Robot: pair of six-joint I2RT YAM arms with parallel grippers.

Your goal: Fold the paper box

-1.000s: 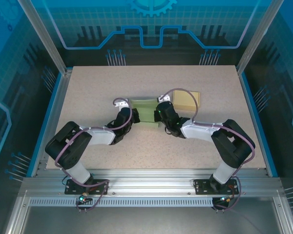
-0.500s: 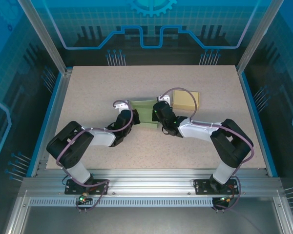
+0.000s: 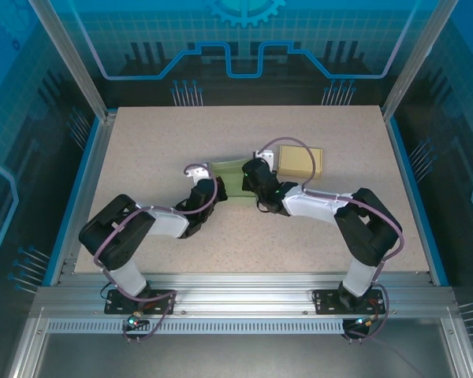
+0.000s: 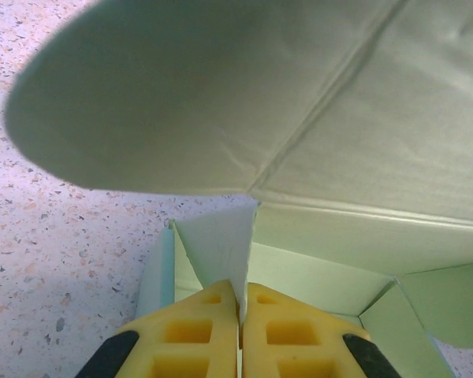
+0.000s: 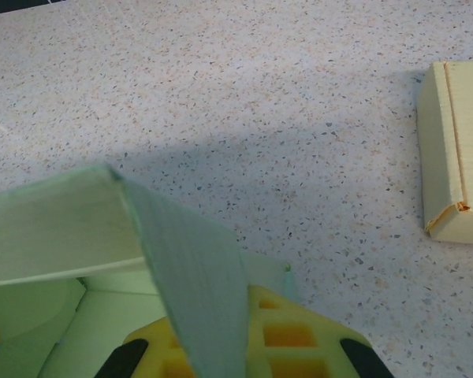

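While both arms reach in over the table (image 3: 142,142), I see the left pincer (image 4: 240,298) pressed together on a thin wall of the green box (image 4: 378,118), the rest of which spreads just above and ahead of it. The right pincer (image 5: 248,315) is likewise clamped on an upright panel of that box; a tan box (image 5: 457,150) lies ahead to its right, well apart.

The left arm (image 3: 159,220) and the right arm (image 3: 319,206) have black joints and pale grey links, each with a thin purple cable (image 3: 290,142). Their fingers (image 4: 197,335) are yellow, with square pockets
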